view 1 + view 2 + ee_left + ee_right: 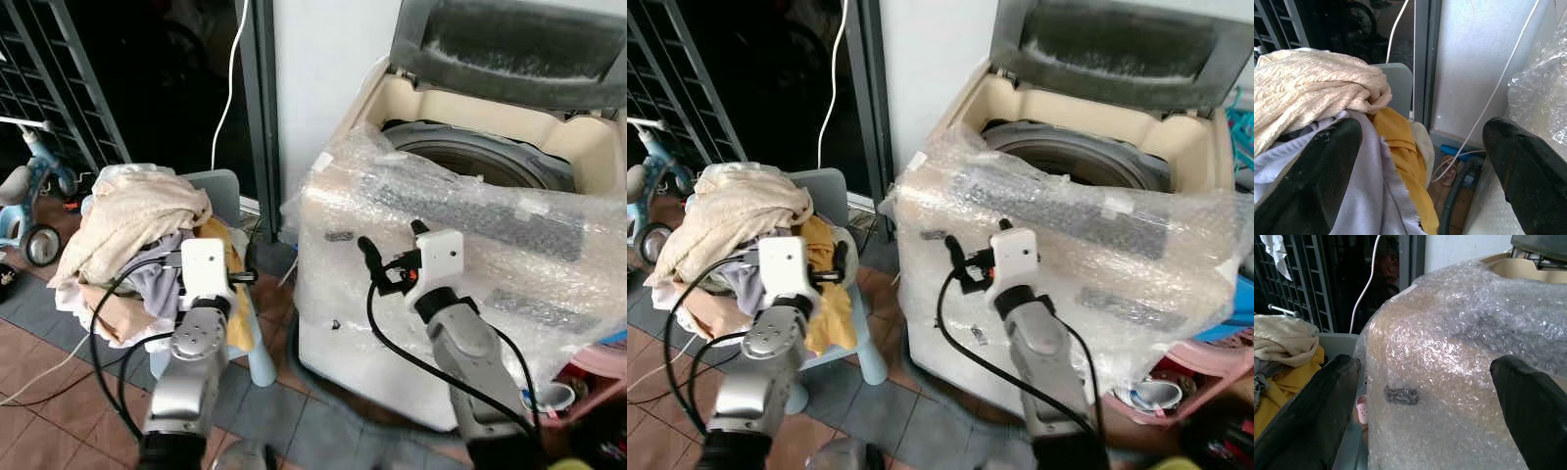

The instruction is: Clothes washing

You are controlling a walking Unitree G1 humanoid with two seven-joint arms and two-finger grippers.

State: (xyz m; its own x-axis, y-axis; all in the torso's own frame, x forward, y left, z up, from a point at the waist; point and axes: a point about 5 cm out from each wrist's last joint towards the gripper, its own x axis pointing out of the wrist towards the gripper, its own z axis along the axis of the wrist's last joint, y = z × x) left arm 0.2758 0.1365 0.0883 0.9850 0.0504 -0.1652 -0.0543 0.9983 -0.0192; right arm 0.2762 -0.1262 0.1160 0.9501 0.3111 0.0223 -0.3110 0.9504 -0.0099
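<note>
A pile of clothes (pixel 137 220) lies heaped on a pale blue chair (pixel 227 186) at the left: a cream garment (pixel 1312 83) on top, a yellow one (pixel 1400 147) and a pale lilac one (pixel 1369 196) below. My left gripper (pixel 1420 132) is open just over the pile's right side, both fingers clear of the lilac cloth. At the right stands a top-loading washing machine (pixel 470 157), its lid (pixel 519 49) up and its front covered in bubble wrap (pixel 451 255). My right gripper (pixel 392 240) is open and empty, close to that wrapped front.
A child's tricycle (pixel 24 206) and a metal grille (pixel 59 78) are at the far left. A white cable (pixel 227 88) hangs by the door frame (pixel 260 98). A grey hose (pixel 1449 205) runs between chair and machine. A pink basket (pixel 598 367) sits at the lower right.
</note>
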